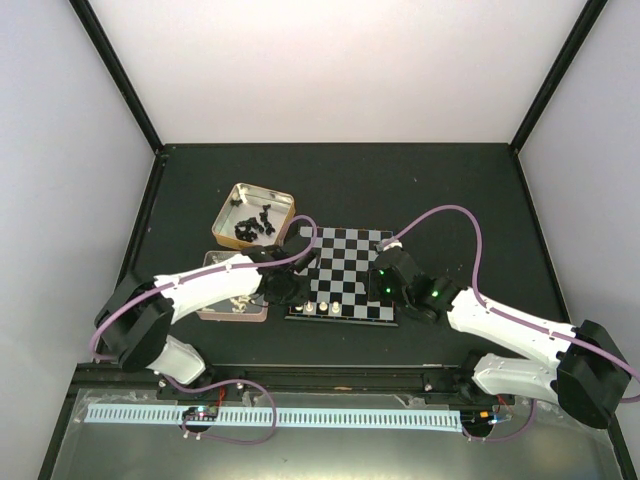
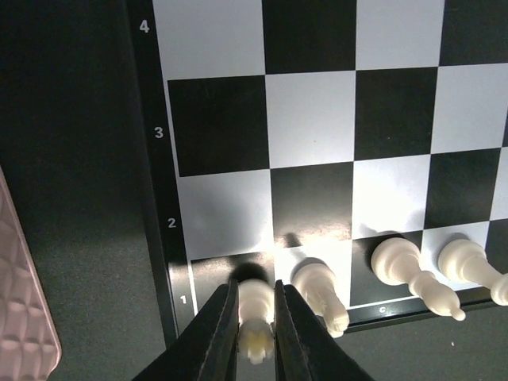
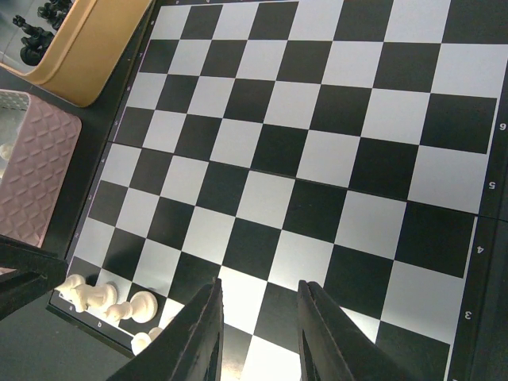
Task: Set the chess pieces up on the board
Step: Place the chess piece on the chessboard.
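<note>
While the left gripper [image 2: 255, 286] reaches in from the near edge, its fingers [image 2: 218, 333] are pressed onto a cream-white chess piece [image 2: 255, 311], one on each side. The piece stands upright on the dark corner square of the board [image 2: 317, 119], in row 1, just beside the left rim. Three more white pieces [image 2: 321, 292] stand next to it in the same near row, each on its own square and apart from its neighbours. All other squares in view are bare.

Approx. mid-board toward the right, the right gripper [image 3: 260, 290] hangs over the near rows. Its fingers are spread w/ nothing between them — only checkered squares show in the gap.

Left of the board, just beside its rim, sits a pink tin [image 3: 32, 182], partly under the left arm; a few pale pieces show in it, count unclear. Farther back on the dark table [image 1: 450, 190] is a gold tin [image 1: 262, 188] holding a cluster of black pieces [image 1: 255, 225] — it stands near the board's far-left corner.
</note>
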You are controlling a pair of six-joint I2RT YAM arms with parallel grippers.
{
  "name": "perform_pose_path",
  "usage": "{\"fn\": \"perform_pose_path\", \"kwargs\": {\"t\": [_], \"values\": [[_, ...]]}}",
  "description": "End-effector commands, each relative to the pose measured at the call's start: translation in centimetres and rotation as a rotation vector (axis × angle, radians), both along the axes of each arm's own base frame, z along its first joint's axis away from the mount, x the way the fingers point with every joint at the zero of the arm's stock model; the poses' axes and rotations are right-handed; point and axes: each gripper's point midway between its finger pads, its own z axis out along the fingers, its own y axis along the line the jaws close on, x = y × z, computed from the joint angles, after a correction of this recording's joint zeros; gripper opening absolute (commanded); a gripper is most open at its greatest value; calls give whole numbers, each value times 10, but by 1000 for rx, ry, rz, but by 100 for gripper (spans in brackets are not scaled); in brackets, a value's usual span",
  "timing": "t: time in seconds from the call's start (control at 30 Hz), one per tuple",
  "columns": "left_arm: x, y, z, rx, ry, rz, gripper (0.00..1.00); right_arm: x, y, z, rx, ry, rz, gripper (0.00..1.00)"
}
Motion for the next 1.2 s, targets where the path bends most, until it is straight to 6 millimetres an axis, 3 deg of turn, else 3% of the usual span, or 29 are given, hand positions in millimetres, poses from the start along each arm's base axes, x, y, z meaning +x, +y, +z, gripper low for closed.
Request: {"fn": "perform_pose_path", "kwargs": {"t": [0.0,0.57,0.93,1.17], "values": [[5,-5,8,3,-14,12,15,4,-4,0,1,-17,-31,27],[2,-9,2,-4,13,-13,23,3,-3,0,3,-17,-25,27],[-4,-1,-10,53,53,-15,21,3,-3,-1,3,-16,-21,27],[0,4,-8,81,35,-7,20,3,-3,-1,3,-16,-22,27]]}}
